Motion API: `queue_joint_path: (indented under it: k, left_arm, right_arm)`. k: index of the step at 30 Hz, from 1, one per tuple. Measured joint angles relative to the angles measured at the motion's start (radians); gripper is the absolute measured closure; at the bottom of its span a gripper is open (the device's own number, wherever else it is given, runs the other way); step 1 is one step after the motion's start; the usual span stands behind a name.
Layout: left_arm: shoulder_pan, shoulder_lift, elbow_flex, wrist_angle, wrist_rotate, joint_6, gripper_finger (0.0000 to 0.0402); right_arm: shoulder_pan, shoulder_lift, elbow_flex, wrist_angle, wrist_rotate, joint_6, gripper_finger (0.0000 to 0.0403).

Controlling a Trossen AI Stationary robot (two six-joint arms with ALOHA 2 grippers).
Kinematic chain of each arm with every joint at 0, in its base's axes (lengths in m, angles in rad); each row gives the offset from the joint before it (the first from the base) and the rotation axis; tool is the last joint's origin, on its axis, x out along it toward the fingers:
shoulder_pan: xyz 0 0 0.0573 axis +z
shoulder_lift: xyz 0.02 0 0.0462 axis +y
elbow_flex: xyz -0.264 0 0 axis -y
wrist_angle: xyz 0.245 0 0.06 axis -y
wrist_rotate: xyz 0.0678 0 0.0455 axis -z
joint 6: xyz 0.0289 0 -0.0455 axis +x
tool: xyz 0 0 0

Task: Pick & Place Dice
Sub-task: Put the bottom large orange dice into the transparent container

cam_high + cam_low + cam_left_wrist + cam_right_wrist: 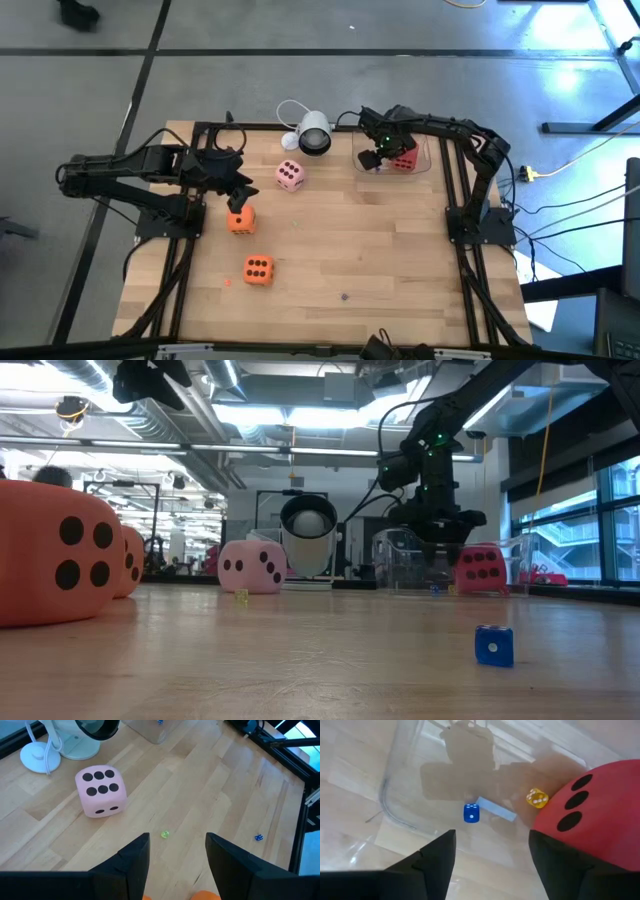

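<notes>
Fingers (437,862) of right gripper (490,865) spread just beside red die (592,815).

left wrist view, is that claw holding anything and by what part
Nothing is held. The left claw is open above an orange die; the right claw is open beside the red die.

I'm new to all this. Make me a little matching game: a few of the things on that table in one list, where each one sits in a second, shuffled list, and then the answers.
Things
1. soft red cube die with dark dots
2. soft pink cube die with dark dots
3. orange cube die showing six dots
4. white round lamp with a black inside

Places
A. alone on the bare wood, nearest the table's front edge
B. inside the clear plastic box, under the right gripper
C. at the back edge, on a white stand
D. just in front of the lamp

Pairs: 1-B, 2-D, 3-A, 4-C
</notes>
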Motion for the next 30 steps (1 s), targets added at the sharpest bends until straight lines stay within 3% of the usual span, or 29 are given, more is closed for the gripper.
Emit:
queue_joint_path:
  k: [14, 19, 26, 30]
  left_arm:
    - [0.000, 0.000, 0.000, 0.000, 0.000, -0.010, 0.0215]
    - [0.000, 0.000, 0.000, 0.000, 0.000, -0.010, 0.0215]
    - [0.000, 0.000, 0.000, 0.000, -0.002, -0.010, 0.0215]
    - [0.000, 0.000, 0.000, 0.000, -0.006, -0.010, 0.0215]
  right_arm:
    - [0.012, 0.000, 0.000, 0.001, 0.002, -0.011, 0.0201]
    - [0.052, -0.001, 0.000, 0.001, 0.040, -0.030, 0.0257]
    - [0.148, -0.041, 0.000, 0.001, 0.146, -0.052, 0.0383]
    - [0.210, -0.103, 0.000, 0.008, 0.186, -0.034, 0.0387]
